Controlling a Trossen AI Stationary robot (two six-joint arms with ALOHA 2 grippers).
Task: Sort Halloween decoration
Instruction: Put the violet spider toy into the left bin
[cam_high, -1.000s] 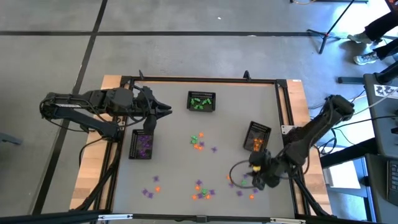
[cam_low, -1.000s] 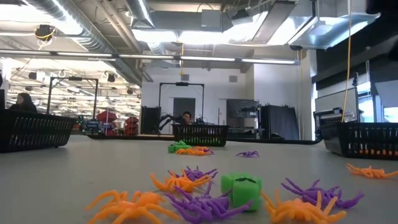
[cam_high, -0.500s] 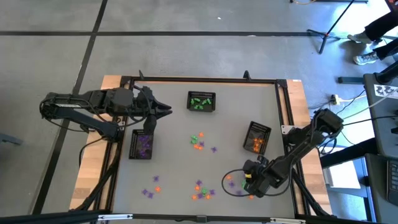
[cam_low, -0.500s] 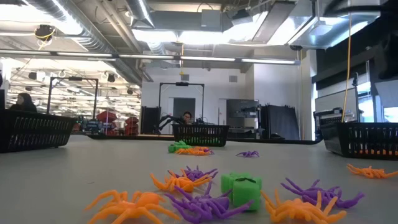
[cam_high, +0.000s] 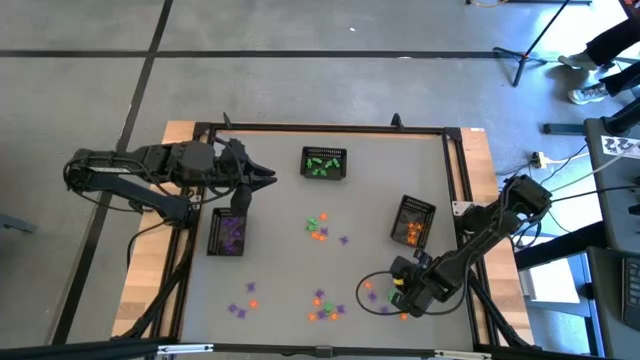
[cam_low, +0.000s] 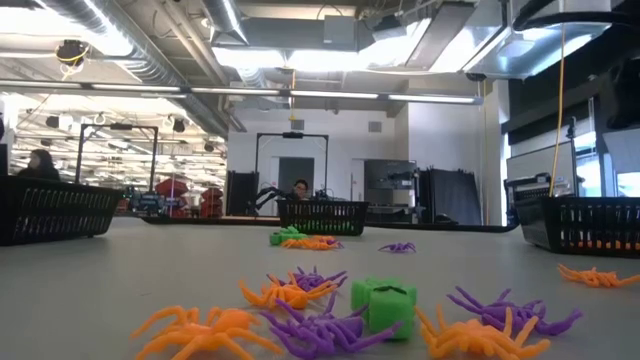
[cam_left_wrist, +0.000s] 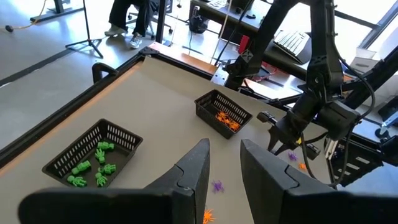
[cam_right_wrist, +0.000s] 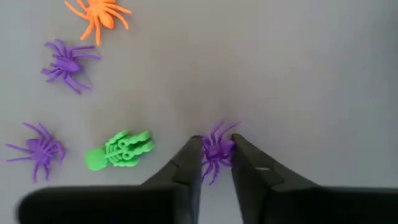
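From above, our right gripper (cam_high: 398, 291) sits low over the near-right trinkets, far nearer them than the left gripper (cam_high: 268, 178), slightly parted. Our right wrist view shows fingers (cam_right_wrist: 189, 163) closing around a purple spider (cam_right_wrist: 217, 151) lying between them.

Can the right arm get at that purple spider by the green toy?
Probably yes: the right gripper already has its fingers on either side of the purple spider, the green toy off to one side.

Grey concrete floor (cam_high: 300, 30) crossed by dark lines surrounds the table; fluorescent lights (cam_low: 300, 55) and exposed ducts (cam_low: 130, 40) hang overhead.
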